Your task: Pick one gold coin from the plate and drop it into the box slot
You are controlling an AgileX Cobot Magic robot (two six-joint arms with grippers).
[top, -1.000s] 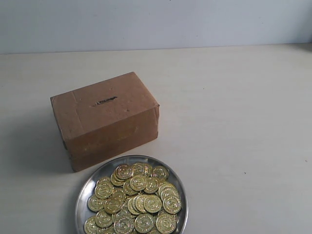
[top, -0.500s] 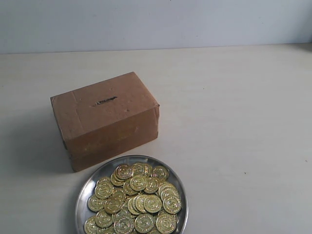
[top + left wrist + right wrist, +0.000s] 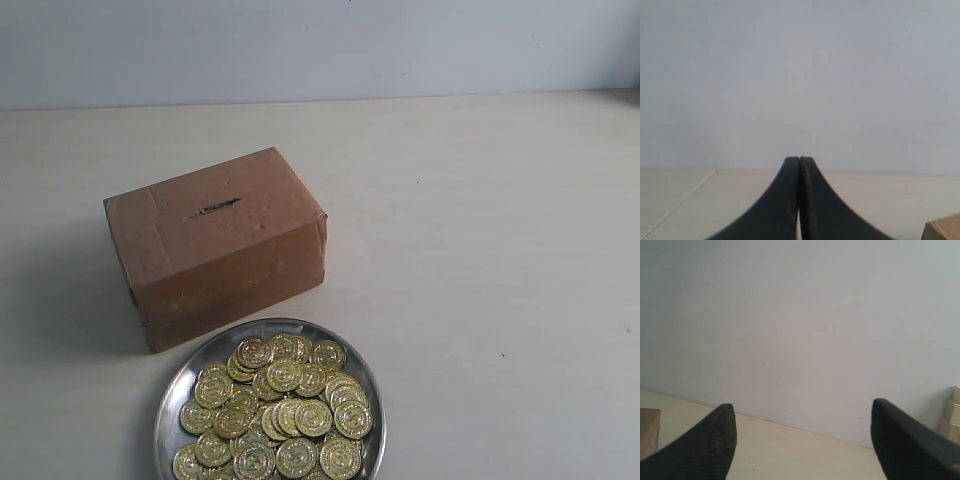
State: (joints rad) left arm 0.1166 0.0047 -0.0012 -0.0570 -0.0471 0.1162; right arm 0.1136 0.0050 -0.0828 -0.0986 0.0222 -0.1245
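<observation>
The brown cardboard box stands left of centre on the table, its dark slot in the top face. Just in front of it, the silver plate holds a heap of several gold coins. Neither gripper shows in the exterior view. My left gripper is shut, its black fingers pressed together with nothing between them, facing the wall; a corner of the box shows beside it. My right gripper is open and empty, fingers wide apart, with an edge of the box at the side.
The pale table runs back to a grey-white wall. A stack of light blocks shows at the edge of the right wrist view. The plate runs off the front edge of the exterior view.
</observation>
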